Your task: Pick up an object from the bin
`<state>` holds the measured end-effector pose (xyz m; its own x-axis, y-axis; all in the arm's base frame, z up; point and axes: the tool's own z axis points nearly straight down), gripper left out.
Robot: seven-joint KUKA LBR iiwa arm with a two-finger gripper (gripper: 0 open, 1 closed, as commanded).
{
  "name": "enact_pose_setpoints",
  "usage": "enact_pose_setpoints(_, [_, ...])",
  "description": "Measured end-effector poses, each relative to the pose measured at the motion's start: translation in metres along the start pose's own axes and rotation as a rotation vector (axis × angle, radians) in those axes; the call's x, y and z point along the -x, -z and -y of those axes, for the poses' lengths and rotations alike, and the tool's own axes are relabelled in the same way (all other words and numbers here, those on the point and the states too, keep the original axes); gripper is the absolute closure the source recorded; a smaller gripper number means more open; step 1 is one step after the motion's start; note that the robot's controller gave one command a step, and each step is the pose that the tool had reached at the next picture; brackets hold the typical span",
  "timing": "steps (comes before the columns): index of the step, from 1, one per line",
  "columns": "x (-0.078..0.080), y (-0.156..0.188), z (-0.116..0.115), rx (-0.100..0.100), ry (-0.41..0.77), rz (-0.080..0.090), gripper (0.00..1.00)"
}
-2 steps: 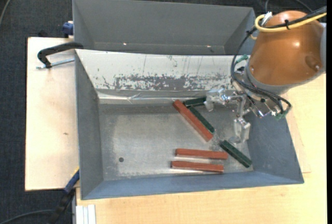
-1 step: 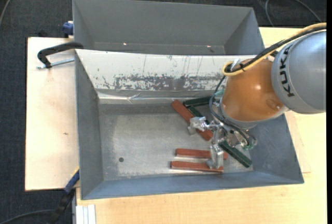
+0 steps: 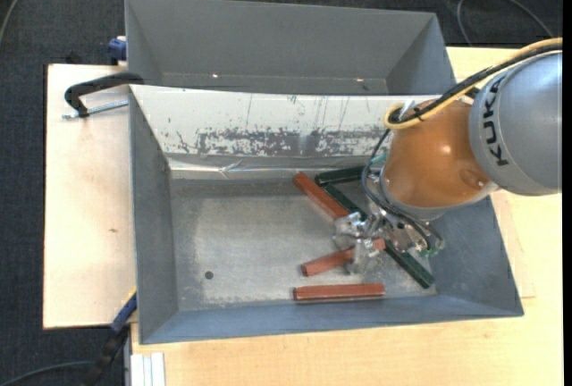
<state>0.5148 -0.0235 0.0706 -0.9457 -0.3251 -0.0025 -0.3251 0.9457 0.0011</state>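
My gripper [image 3: 362,252] is low in the right part of the bin, its metal fingers down on a short reddish-brown bar [image 3: 327,265]. Whether the bar sits between the fingers I cannot make out. A longer reddish-brown bar [image 3: 339,291] lies flat along the front wall just below. Another red-brown bar [image 3: 319,194] slants up and left behind the gripper. A dark green strip [image 3: 414,265] runs diagonally under the wrist toward the right front corner.
A second dark green piece [image 3: 342,177] lies near the back wall, partly under the arm's orange cover. The arm reaches in from the right over the bin's right side. The left half of the bin floor is bare grey metal.
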Motion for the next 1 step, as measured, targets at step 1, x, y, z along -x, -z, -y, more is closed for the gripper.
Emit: enact_pose_setpoints(1, [0.0051,0.1325,0.0171,-0.006,0.186,0.009,1.0])
